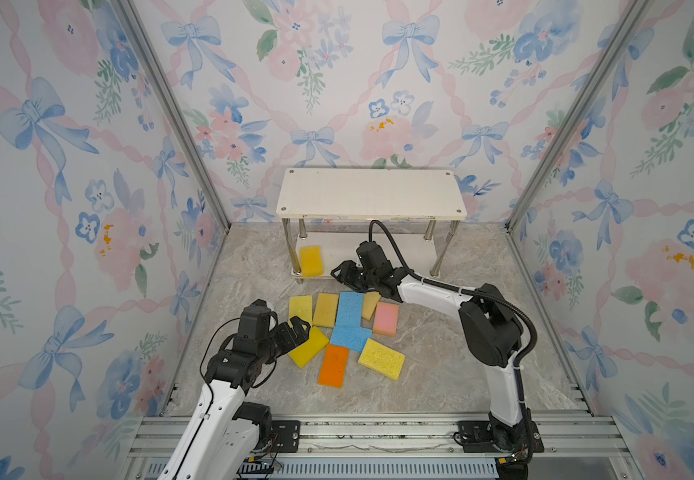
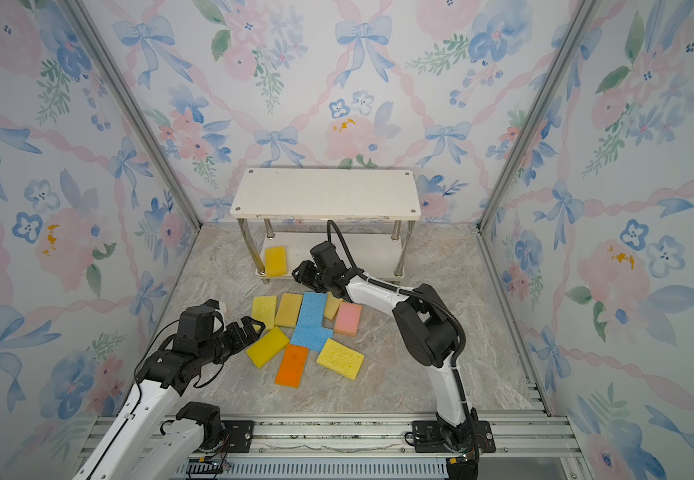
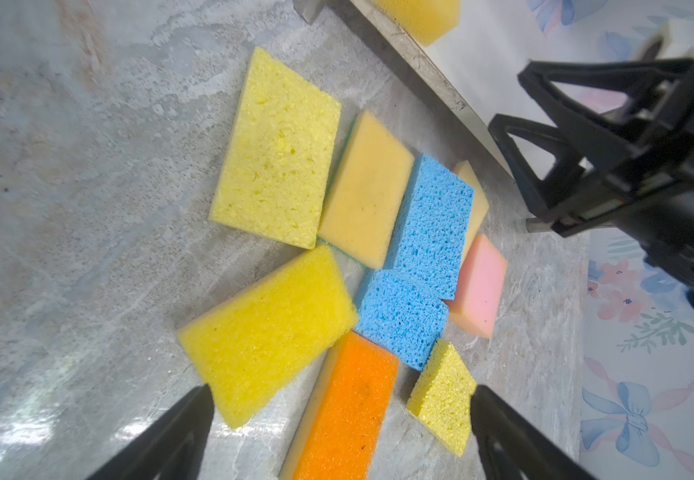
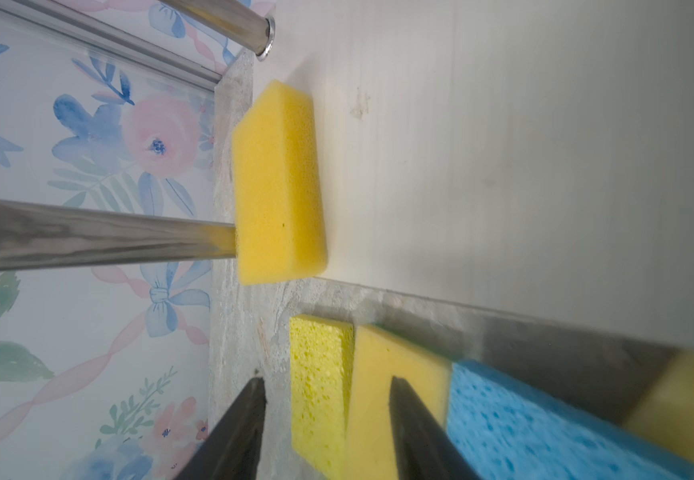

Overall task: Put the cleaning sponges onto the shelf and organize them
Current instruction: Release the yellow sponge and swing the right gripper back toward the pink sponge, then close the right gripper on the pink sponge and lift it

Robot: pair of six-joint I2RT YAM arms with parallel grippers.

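The shelf (image 1: 370,193) stands at the back, and one yellow sponge (image 1: 311,260) lies at the left end of its lower board (image 4: 503,145). Several cleaning sponges lie bunched on the floor in front: pale yellow (image 1: 300,308), tan (image 1: 325,309), two blue (image 1: 350,309), pink (image 1: 386,318), yellow (image 1: 307,347), orange (image 1: 333,365). My left gripper (image 1: 301,326) is wide open just over the yellow sponge (image 3: 270,328) and holds nothing. My right gripper (image 1: 337,274) hovers partly open and empty before the lower board, above the pale yellow (image 4: 320,374) and tan (image 4: 378,374) sponges.
Shiny metal posts (image 4: 87,241) flank the shelved sponge. Flowered walls close in the left, back and right sides. An aluminium rail (image 1: 378,432) with both arm bases runs along the front. Another pale yellow sponge (image 1: 381,358) lies at the pile's right front.
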